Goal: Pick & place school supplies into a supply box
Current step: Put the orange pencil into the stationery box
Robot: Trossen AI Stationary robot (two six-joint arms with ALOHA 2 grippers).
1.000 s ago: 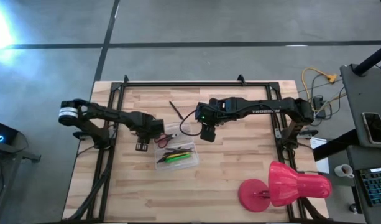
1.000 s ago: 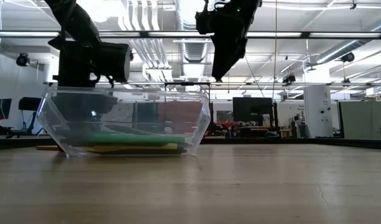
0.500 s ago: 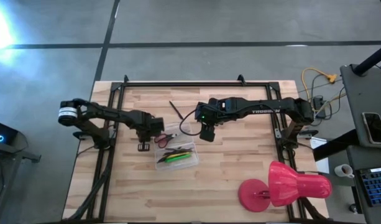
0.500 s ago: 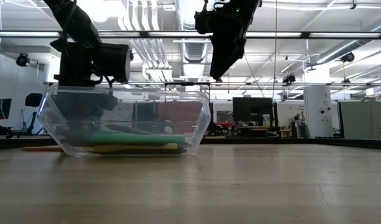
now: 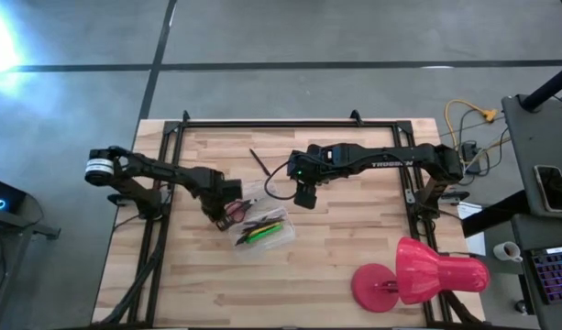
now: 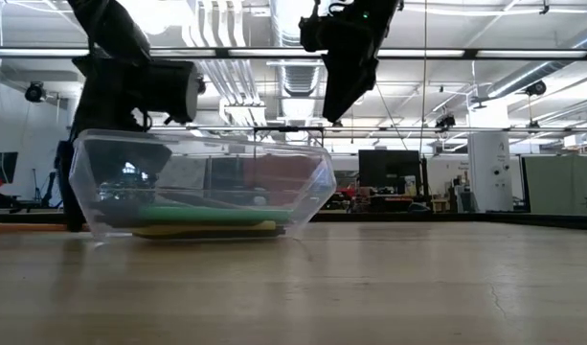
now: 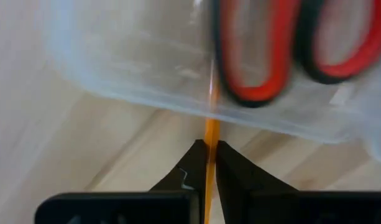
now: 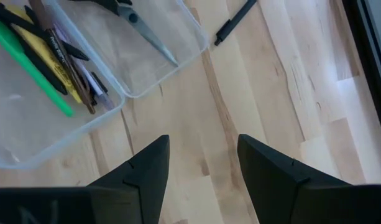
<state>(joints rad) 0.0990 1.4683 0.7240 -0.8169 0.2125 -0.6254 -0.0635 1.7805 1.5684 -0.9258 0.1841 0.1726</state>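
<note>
The clear supply box [image 5: 262, 222] sits askew on the table, holding green, yellow and dark pens [image 8: 38, 46] and the red-handled scissors [image 7: 265, 56]. My left gripper [image 5: 211, 209] is down at the box's left end, shut on a thin orange pencil [image 7: 210, 134] whose far end runs up to the box wall. My right gripper [image 5: 305, 195] hangs open and empty above the table, just right of the box; it also shows in the low view [image 6: 339, 91]. A black pen [image 5: 259, 162] lies on the table beyond the box. My left gripper pinches the orange pencil [image 7: 210, 155] between its two fingertips. The fingers come from above, and the pencil runs out ahead between them. The pencil's far part [image 7: 211, 102] lies against or under the clear box wall; I cannot tell which.
A big pink-red lamp [image 5: 418, 273] lies at the table's near right. Black frame rails [image 5: 262, 123] run along the far edge and both sides. Bare wood lies near the front edge [image 5: 262, 293].
My left gripper has gone toward the near edge at the box's left end. The box has turned about on the table, its left end swinging toward the near edge, and in the low view it has shifted a little right.
</note>
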